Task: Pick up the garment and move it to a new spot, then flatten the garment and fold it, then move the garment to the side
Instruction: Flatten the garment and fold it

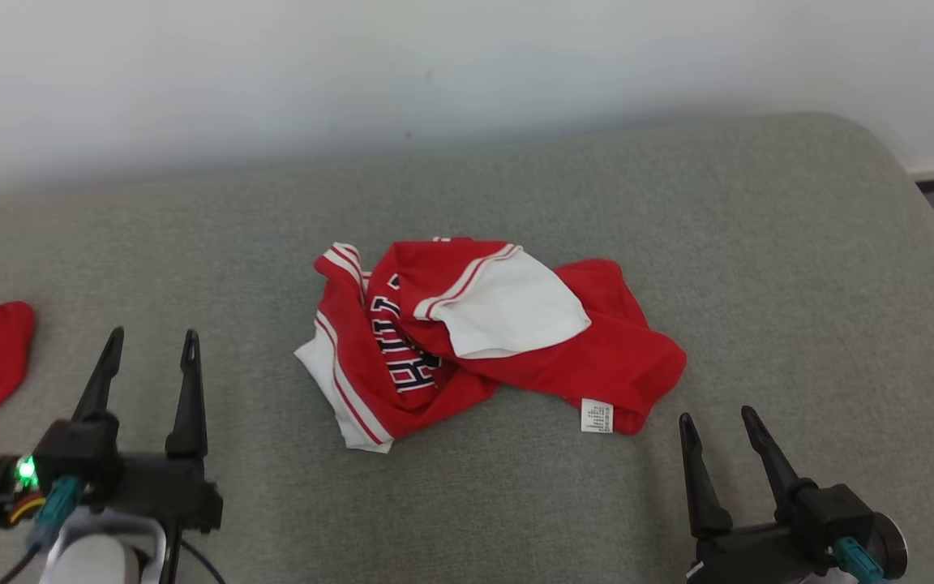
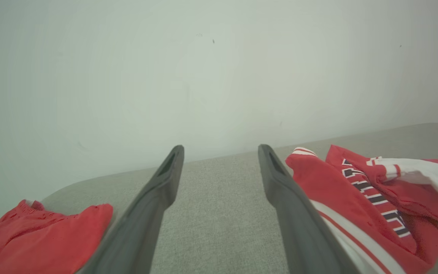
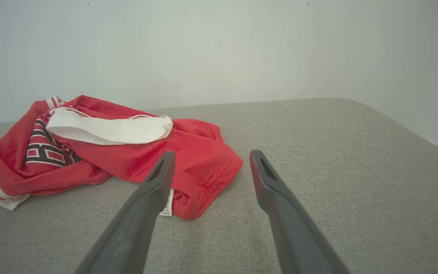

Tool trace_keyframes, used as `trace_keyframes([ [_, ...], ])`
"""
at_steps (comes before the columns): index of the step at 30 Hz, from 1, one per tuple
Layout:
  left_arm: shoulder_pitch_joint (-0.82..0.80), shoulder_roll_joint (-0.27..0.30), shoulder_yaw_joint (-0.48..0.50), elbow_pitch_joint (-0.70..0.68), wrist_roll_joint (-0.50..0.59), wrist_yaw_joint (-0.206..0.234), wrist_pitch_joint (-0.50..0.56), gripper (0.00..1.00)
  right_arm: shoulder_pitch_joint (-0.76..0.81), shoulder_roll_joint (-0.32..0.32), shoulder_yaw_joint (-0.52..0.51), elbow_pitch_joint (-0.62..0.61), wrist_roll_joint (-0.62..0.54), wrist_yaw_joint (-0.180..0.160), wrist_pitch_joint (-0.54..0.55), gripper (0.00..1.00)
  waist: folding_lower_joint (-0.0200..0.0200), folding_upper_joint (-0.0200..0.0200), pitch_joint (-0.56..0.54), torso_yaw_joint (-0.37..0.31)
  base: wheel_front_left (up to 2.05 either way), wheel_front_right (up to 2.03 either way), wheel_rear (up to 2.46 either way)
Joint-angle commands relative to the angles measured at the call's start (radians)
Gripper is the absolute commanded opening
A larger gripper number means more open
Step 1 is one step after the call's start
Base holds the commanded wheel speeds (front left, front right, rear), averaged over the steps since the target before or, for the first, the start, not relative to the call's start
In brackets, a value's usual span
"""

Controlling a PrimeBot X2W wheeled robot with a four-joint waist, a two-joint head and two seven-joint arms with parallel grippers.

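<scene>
- Head view: grey fabric surface (image 1: 759, 243) before a white wall (image 1: 434, 65); crumpled red-and-white garment (image 1: 516, 357) lies mid-frame; left end effector (image 1: 153, 332) lower left, right end effector (image 1: 716, 414) lower right, both wide, empty.
- Left wrist view: garment (image 2: 340, 190) lower right, red cloth (image 2: 44, 236) lower left.
- Right wrist view: garment (image 3: 135, 160) left of centre.

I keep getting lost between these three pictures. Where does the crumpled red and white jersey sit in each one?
Head view: the jersey lies in the middle of the picture, on the grey cushion.
Left wrist view: the jersey is at the lower right, running off the right edge.
Right wrist view: the jersey is left of the middle.
Shared landmark: the white flap on top of it.
</scene>
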Motion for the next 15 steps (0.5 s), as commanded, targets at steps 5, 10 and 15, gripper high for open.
trace_keyframes([
  [5, -0.123, 0.033, -0.049, 0.094, -0.003, -0.007, -0.003, 1.00, -0.029, 0.003, -0.003, -0.011, 0.005, -0.002, -0.001, 1.00, -0.0002, 0.0000, 0.101, -0.079, 0.00, 0.00, 0.00],
  [10, -0.214, 0.057, -0.096, 0.211, -0.020, -0.006, -0.003, 1.00, -0.048, 0.003, -0.005, -0.018, 0.019, -0.002, -0.001, 1.00, -0.0002, 0.0000, 0.145, -0.115, 0.00, 0.00, 0.00],
  [15, -0.287, 0.073, -0.183, 0.383, -0.064, -0.006, 0.002, 1.00, -0.060, 0.002, -0.011, -0.017, 0.026, -0.002, -0.001, 1.00, -0.0002, 0.0000, 0.162, -0.136, 0.00, 0.00, 0.00],
])
